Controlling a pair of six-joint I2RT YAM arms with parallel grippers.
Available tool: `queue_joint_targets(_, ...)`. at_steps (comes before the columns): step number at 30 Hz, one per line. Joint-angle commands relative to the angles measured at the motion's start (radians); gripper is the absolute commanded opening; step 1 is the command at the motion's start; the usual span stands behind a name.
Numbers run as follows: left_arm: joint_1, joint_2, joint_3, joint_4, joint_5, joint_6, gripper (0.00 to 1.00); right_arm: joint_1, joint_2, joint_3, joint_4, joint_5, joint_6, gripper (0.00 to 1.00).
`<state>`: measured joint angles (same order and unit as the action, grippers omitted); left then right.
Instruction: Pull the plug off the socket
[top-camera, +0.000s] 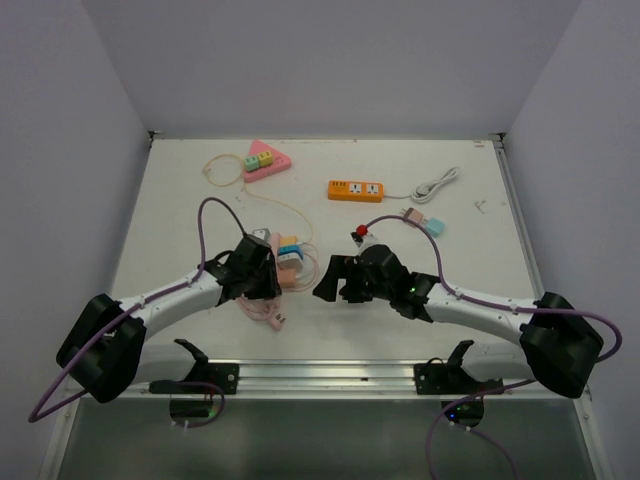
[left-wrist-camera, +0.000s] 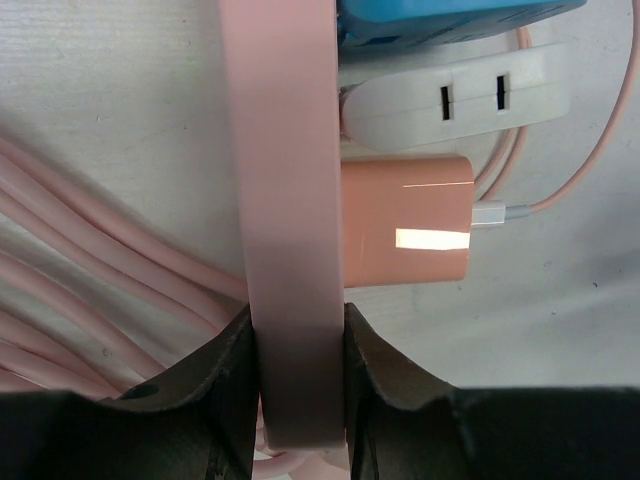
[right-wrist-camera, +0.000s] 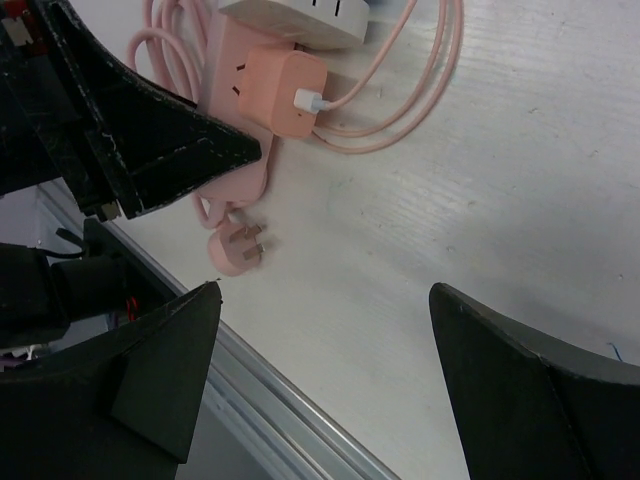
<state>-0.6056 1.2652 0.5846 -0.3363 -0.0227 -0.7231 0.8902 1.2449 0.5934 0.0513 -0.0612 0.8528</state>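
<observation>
Left gripper (left-wrist-camera: 296, 325): closed on the pink power strip (left-wrist-camera: 285, 150), one black finger pressed against each long side of it (clearest in the left wrist view).
Right gripper (right-wrist-camera: 325, 295): jaws wide apart, nothing between them, only bare table below.
Pink power strip: stands on its long edge on the white table (top-camera: 170, 230), near the front edge, between the two grippers.
Salmon charger plug (left-wrist-camera: 405, 220): seated in the strip just beyond the left fingers. Its body sits flush against the socket face with no gap visible.
Charger cable (left-wrist-camera: 492, 212): a white connector sits in the charger's outer end, and a thin pink lead runs off from it across the table.
White plug (left-wrist-camera: 455, 100): in the next socket along, touching or almost touching the salmon one (I cannot tell which).
Blue plug (left-wrist-camera: 450, 15): beyond the white plug, partly cut off at the frame edge.
Pink cord (left-wrist-camera: 90, 270): several loose loops lie on the table on the side of the strip away from the plugs.
Pink three-pin plug (right-wrist-camera: 238, 250): lies loose on the table near the front rail, pins in the air.
Far side of the table: an orange power strip (top-camera: 357, 189) and a pink triangular socket block (top-camera: 265, 160), both well apart from the arms.
</observation>
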Motion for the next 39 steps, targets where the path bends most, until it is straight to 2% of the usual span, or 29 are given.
queue_joint_targets(1, -0.008, -0.012, -0.031, 0.063, -0.013, -0.027, 0.09, 0.007, 0.042, -0.007, 0.157, 0.040, 0.058, 0.89)
queue_joint_targets(2, -0.010, -0.019, -0.041, 0.083, -0.008, -0.038, 0.02, 0.009, 0.053, -0.004, 0.169, 0.053, 0.066, 0.89)
queue_joint_targets(3, -0.010, -0.039, -0.061, 0.097, 0.004, -0.042, 0.00, 0.009, 0.073, -0.003, 0.183, 0.058, 0.072, 0.89)
queue_joint_targets(12, -0.010, -0.144, -0.180, 0.267, 0.084, -0.113, 0.00, 0.024, 0.217, 0.039, 0.344, 0.096, 0.169, 0.81)
queue_joint_targets(14, -0.010, -0.150, -0.187, 0.284, 0.090, -0.114, 0.00, 0.026, 0.261, 0.055, 0.373, 0.100, 0.178, 0.76)
queue_joint_targets(17, -0.010, -0.156, -0.204, 0.301, 0.104, -0.118, 0.00, 0.027, 0.318, 0.084, 0.407, 0.097, 0.186, 0.72)
queue_joint_targets(28, -0.008, -0.158, -0.221, 0.301, 0.106, -0.119, 0.00, 0.032, 0.490, 0.209, 0.470, 0.034, 0.219, 0.69)
queue_joint_targets(35, -0.010, -0.165, -0.229, 0.298, 0.086, -0.121, 0.00, 0.035, 0.576, 0.230, 0.524, -0.029, 0.250, 0.55)
queue_joint_targets(39, -0.010, -0.156, -0.235, 0.298, 0.073, -0.119, 0.00, 0.035, 0.574, 0.226, 0.539, -0.057, 0.249, 0.42)
